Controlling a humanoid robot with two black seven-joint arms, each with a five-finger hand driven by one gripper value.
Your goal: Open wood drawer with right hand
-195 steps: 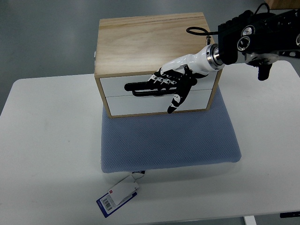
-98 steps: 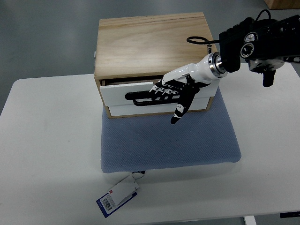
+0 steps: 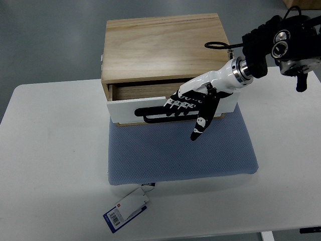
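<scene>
Nearest the camera, a blue-and-white tag (image 3: 126,209) w/ a barcode lies on the white desk (image 3: 50,165), just off the front left corner of a blue-grey mat (image 3: 180,150) and joined to it by a short string. The mat lies flat on the desk; the rear of it sits under a wood box (image 3: 160,47).

The box holds the wood drawer (image 3: 133,108), white-fronted, pulled partway out toward the camera so the front panel overhangs the mat's rear strip. Behind the panel, approx the left half of the drawer's wooden interior shows; nothing visible inside. A black bar handle (image 3: 155,113) runs across the front.

The right hand (image 3: 193,103) is at that handle: white back, black fingers (image 3: 178,104) curled over the bar from above, gripping it. Thumb sticks out downward over the mat, touching nothing as far as can be seen. The white wrist runs up and right to a black forearm that comes in from the right edge, passing over the box's front right corner. A black cable loop sits above the box top near the wrist.

Beyond the desk, grey floor
</scene>
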